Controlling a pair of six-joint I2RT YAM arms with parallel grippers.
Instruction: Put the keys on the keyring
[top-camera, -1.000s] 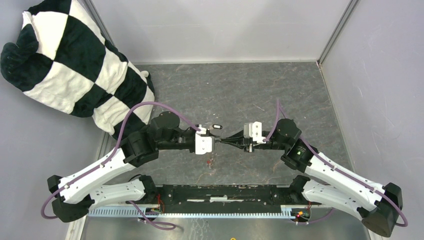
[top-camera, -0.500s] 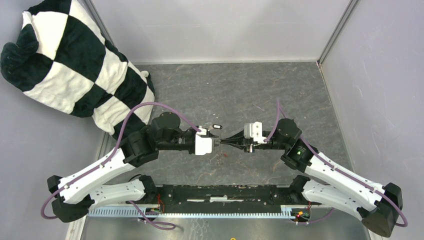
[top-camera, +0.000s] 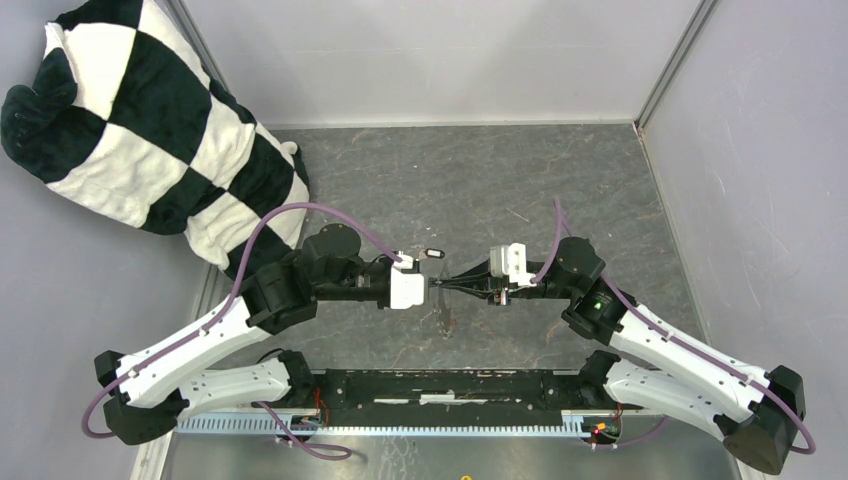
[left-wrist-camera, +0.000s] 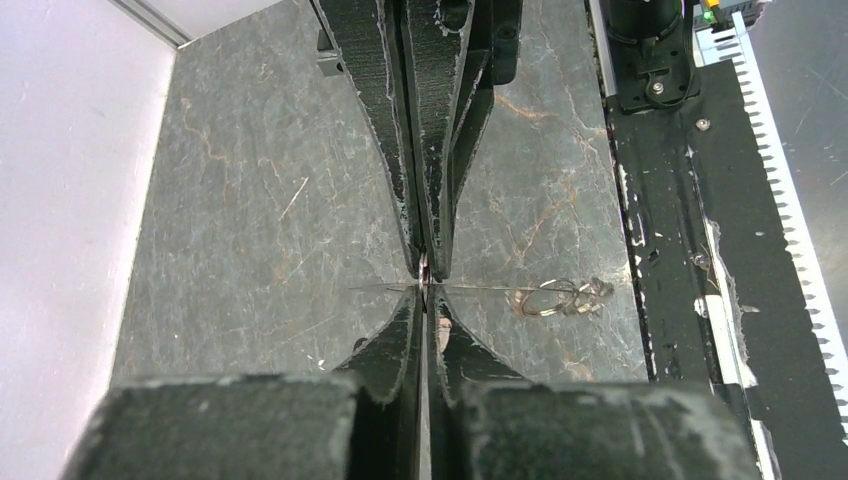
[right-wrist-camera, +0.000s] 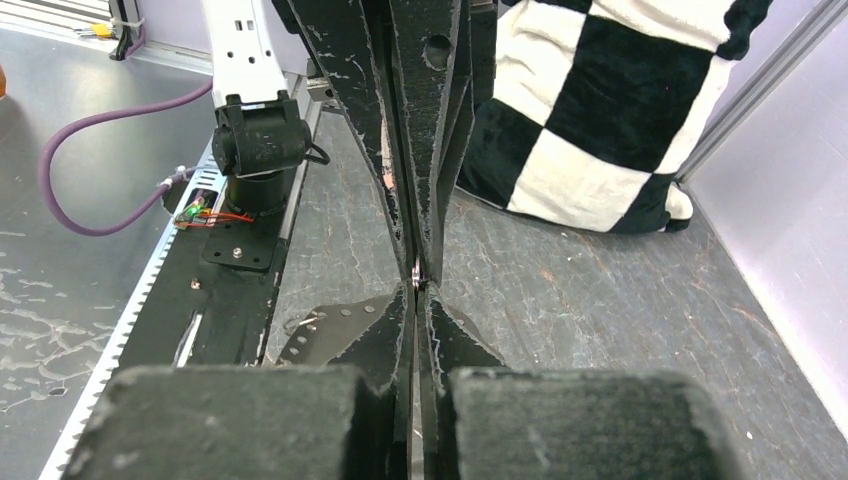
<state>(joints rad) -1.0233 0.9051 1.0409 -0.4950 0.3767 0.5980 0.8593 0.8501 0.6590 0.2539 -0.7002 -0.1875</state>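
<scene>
My left gripper (top-camera: 432, 287) and right gripper (top-camera: 447, 287) meet tip to tip above the middle of the grey floor. Both are shut on the keyring (left-wrist-camera: 480, 289). In the left wrist view it shows edge-on as a thin wire crossing between the tips. Small rings and a jagged metal bit (left-wrist-camera: 560, 297) sit at its end nearest the arm bases; no red tag shows there. From above, the keyring (top-camera: 444, 312) hangs faintly below the tips. A key with a black tag (top-camera: 433, 253) lies on the floor just behind the grippers. In the wrist views the left gripper (left-wrist-camera: 425, 297) and right gripper (right-wrist-camera: 417, 297) have their jaws pressed together.
A black-and-white checkered pillow (top-camera: 140, 130) leans in the back left corner and also shows as the pillow (right-wrist-camera: 620, 110) in the right wrist view. The black base rail (top-camera: 450, 385) runs along the near edge. Grey walls close in the floor at the back and on both sides.
My left gripper stayed with its tips at the right gripper's, shutting there from slightly open. The loop under the tips shifted right. The right arm barely moved.
</scene>
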